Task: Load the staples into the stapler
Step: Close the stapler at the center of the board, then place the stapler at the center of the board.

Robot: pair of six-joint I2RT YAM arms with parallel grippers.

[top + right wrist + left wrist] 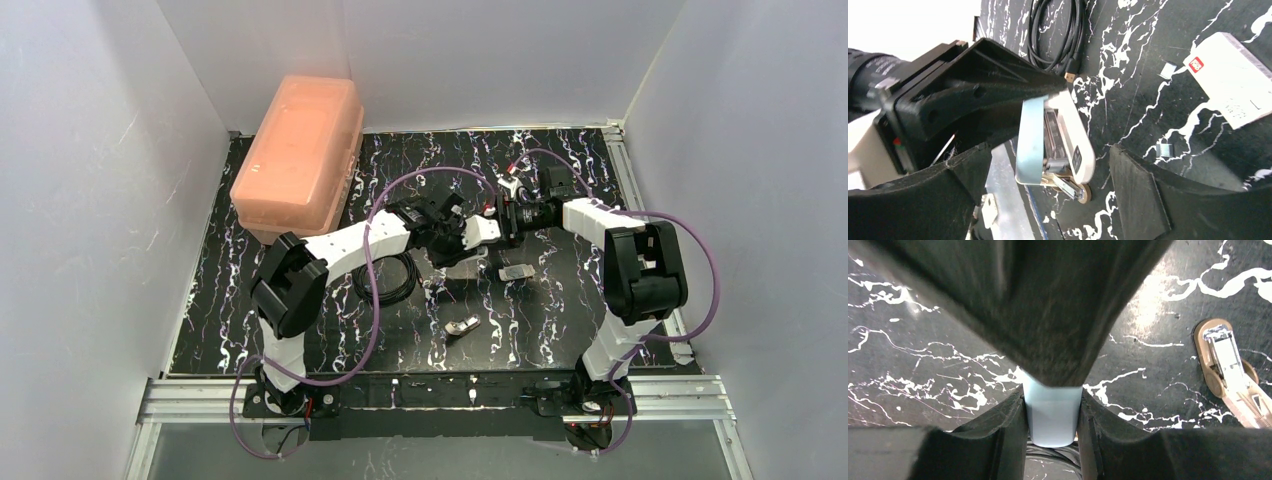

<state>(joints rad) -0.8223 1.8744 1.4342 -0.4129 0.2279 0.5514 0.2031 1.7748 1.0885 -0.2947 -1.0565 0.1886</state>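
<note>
The left gripper (1052,407) is holding the blue stapler (1030,135). Its two fingers are pressing on both sides of the light-blue body, so the gap between them is narrow and filled by the stapler. The stapler is hanging above the table (923,365), not resting on it. In the right wrist view the blue shell and a white part are standing apart from each other, and a metal channel is showing between them.

The right gripper (1050,150) is facing the left one, very near to it. Its fingers (1138,200) are standing wide, and the free end of the blue stapler is sitting in the gap between them. I am seeing a little space on each side, so these fingers are not gripping it.

A short silvery piece of staples (1164,149) is lying on the table just beyond one right finger. A second piece like it is lying farther out, next to a white box (1235,85) with a red label. A brown stapler (1220,370) is lying open on the table to one side of the left fingers, well apart from them. A black cable (1058,30) is lying coiled beyond the two grippers. A pink box (300,150) is standing far from both, at the back of the table.
</note>
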